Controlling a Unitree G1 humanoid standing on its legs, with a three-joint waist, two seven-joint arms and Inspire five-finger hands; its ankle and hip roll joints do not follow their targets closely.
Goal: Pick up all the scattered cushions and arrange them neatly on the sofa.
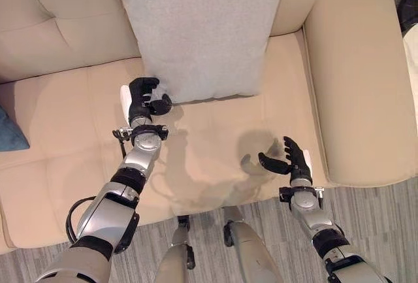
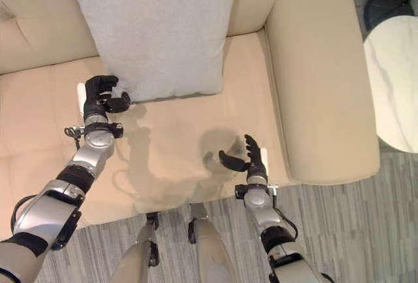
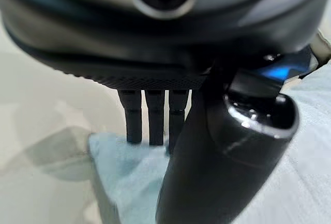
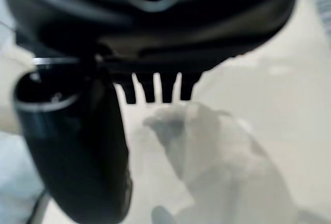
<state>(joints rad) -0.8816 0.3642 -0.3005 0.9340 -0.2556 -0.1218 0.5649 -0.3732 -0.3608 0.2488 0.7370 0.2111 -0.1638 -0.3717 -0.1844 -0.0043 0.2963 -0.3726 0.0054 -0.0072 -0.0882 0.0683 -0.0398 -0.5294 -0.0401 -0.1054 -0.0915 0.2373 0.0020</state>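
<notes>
Blue cushion (image 1: 12, 131): a corner of it lies at the far left edge of the sofa seat in the left eye view, well apart from both hands.
Left hand (image 1: 144, 100): fingers and thumb are curled round the lower left corner of the grey cushion; the left wrist view shows the fingertips (image 3: 150, 123) touching the fabric.
Grey cushion (image 1: 199, 31): it stands upright against the backrest of the beige sofa (image 1: 65, 133), long axis running from seat to backrest, bottom edge on the seat.
Right hand (image 1: 290, 159): it hovers above the seat near the right armrest, fingers spread and relaxed, holding nothing.
White round table (image 2: 395, 83): seen in the right eye view, beyond the armrest.
</notes>
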